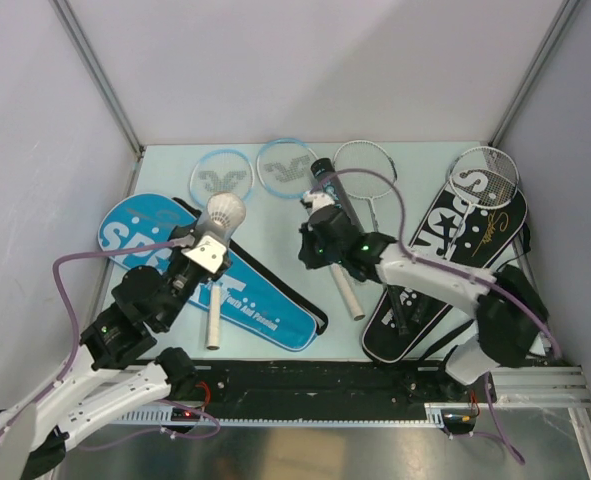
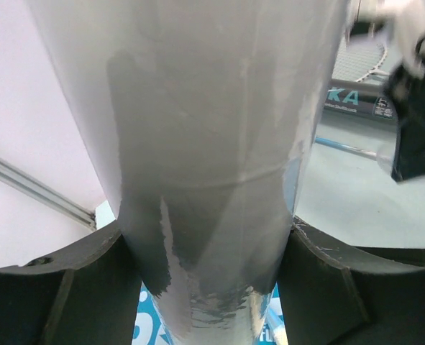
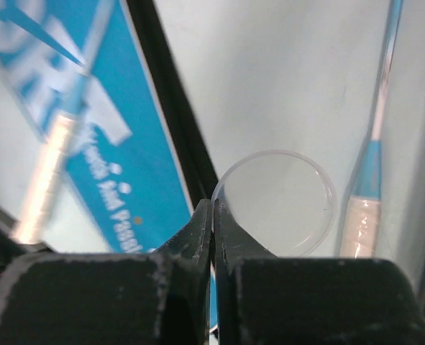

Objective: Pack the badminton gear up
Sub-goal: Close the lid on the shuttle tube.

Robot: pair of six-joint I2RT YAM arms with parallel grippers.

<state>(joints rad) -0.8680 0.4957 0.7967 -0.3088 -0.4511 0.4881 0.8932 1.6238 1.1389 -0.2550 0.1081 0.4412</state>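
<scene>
white tube (image 2: 198,144), close-up — clamped in gripper (image 2: 206,284)

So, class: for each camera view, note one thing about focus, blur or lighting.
Top external: evenly lit, sharp except for the moving right arm, soft shadows. Left wrist: the white tube fills the frame, too close, soft, with grey shading. Right wrist: the blue cover is smeared; the clear lid is sharper.

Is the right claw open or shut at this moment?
Shut. In the right wrist view the fingers of the right claw meet, pinching the thin rim of a clear round lid.
</scene>
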